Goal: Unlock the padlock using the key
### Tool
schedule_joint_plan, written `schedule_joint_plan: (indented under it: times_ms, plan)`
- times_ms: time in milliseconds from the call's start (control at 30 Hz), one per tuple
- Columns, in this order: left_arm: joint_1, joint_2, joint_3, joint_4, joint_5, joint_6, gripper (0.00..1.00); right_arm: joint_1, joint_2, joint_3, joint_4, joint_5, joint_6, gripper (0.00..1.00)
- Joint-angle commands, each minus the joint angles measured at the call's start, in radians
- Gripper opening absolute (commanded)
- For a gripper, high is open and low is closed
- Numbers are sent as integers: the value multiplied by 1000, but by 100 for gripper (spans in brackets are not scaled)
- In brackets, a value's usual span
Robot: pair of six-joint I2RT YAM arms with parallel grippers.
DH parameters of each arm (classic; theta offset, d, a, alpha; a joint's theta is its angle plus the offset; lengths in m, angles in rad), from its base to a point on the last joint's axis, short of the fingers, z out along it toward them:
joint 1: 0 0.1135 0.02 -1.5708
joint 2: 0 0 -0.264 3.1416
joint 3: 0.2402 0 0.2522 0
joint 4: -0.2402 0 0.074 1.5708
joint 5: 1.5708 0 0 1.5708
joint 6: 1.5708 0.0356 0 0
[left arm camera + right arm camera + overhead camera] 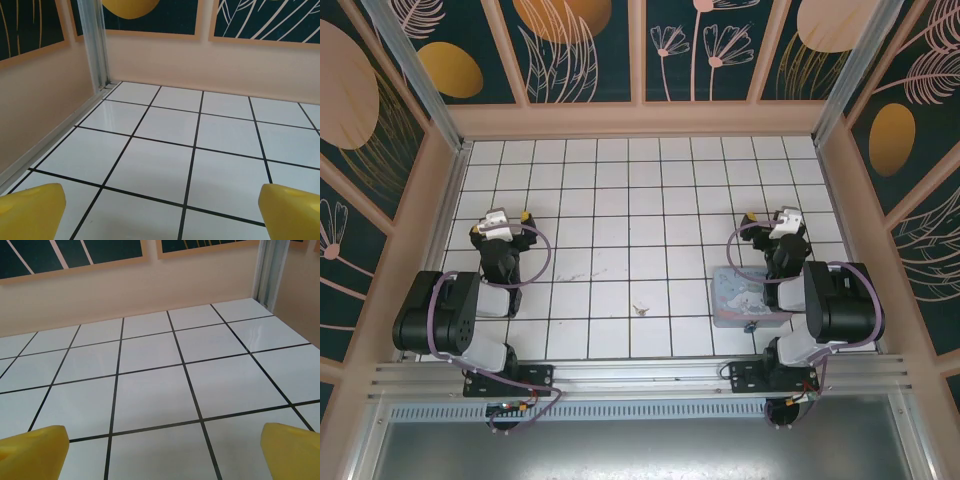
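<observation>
Padlock beside tin, key apart

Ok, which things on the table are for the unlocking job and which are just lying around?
For the job:
key, tiny, mid-table
padlock, tiny and blue, front right, hard to make out

Lying about:
pale blue tin, on the right, just behind the padlock
</observation>
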Motion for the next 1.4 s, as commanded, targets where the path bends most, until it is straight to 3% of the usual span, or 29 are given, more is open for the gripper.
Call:
schedule_joint_plan:
  times_ms: [0,1167,1300,1367]
  plan:
    - [7,-1,-2,43,10,-11,99,-2,3,8,12,-16,1,99]
    - [7,1,0,41,10,-11,99,-11,4,14,2,-58,-3,99]
    - [10,-1,3,29,20,-12,99,-12,3,17,-2,-59,-2,99]
    - [8,-14,2,29,78,14,99,-12,3,15,2,-57,-1,99]
